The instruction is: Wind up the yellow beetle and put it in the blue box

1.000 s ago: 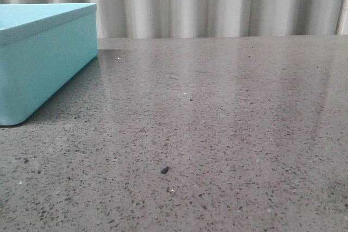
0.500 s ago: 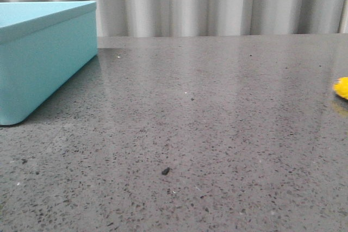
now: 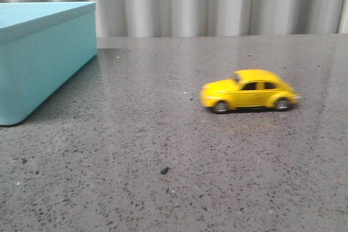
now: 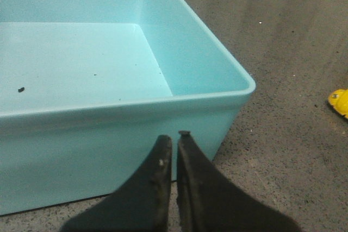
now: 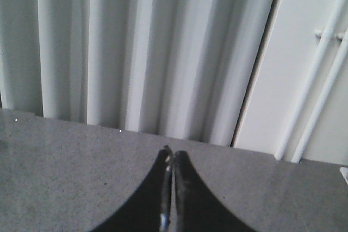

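- The left gripper has its fingers pressed nearly together with only a sliver between them, holding nothing; it hangs just outside the near wall of the blue box.
- The right gripper is likewise closed on nothing, fingers touching, pointed over bare table toward the curtain.
- The yellow beetle stands upright on all wheels on the grey table, free of both grippers. In the front view it sits at about 3 o'clock from the picture's centre, nose toward 9 o'clock, well apart from the box. Its outline is smeared, which suggests it is rolling.
- In the left wrist view only a yellow tip shows at the picture's edge.
- The blue box stands at 10 o'clock in the front view, open-topped; its floor holds only a few dark specks.
- A small dark crumb lies on the table at 6 o'clock, near nothing.
- Judgement: the car is on its own, so the storing step lies ahead. The next move calls for a gripper to open, straddle the car's body once it rests, and carry it over the box rim.
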